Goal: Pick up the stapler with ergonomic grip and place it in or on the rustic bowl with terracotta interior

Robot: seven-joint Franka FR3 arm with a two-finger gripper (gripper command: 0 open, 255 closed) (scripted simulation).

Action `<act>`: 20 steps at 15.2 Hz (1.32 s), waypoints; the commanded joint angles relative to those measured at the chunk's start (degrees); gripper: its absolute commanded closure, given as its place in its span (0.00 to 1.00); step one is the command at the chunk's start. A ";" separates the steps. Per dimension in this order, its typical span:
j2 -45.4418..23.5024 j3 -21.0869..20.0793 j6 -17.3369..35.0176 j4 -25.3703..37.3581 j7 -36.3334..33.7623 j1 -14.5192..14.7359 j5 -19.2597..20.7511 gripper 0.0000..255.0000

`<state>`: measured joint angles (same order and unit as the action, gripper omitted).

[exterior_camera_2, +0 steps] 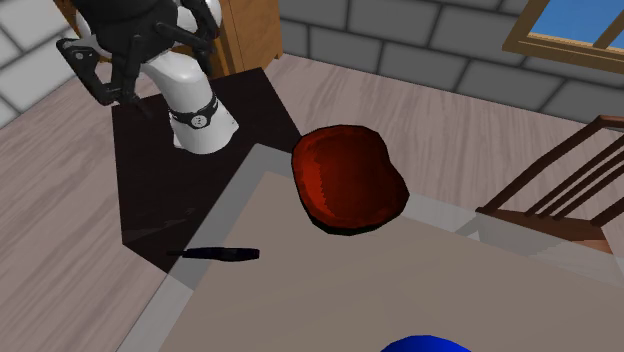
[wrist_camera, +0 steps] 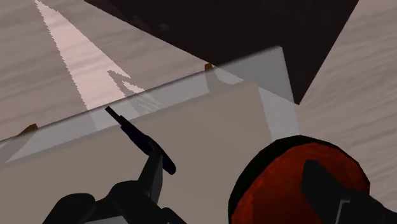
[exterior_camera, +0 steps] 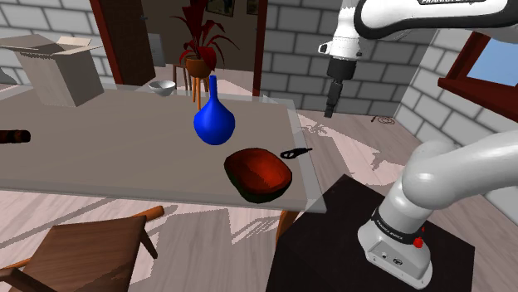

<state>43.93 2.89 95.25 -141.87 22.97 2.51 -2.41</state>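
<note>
Tool [exterior_camera: 331,109]: it hangs in the air above table [exterior_camera: 100,158] level, off the table's right-hand edge in the shoulder view, and touches nothing. In the wrist view its two fingers [wrist_camera: 153,186] stand well apart with nothing clasped between them, so the jaws are open.

Stapler [exterior_camera: 295,153]: it lies flat on the table, close to the edge near a corner. It is just beside the bowl [exterior_camera: 259,172] but apart from it. It reads as a slim dark bar, and its form cannot be made out further. In the wrist view a fingertip overlaps it near one end.

Bowl: dark outside, red-brown inside, nothing in it. In the wrist view it is partly out of frame and partly covered by the other finger.

A blue vase [exterior_camera: 214,120] stands farther in on the table and is cut off by the second exterior view's lower edge. A dark object [exterior_camera: 12,137] on the table is cut off at the shoulder view's left edge and cannot be identified.
</note>
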 commanded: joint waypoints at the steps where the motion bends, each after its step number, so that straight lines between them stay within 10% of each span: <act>1: -1.10 1.65 4.07 -2.78 5.17 0.72 1.67 0.00; 20: -32.68 14.61 43.82 -8.52 45.57 8.17 7.59 0.00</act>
<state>12.20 17.16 137.91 -150.32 67.46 10.64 5.27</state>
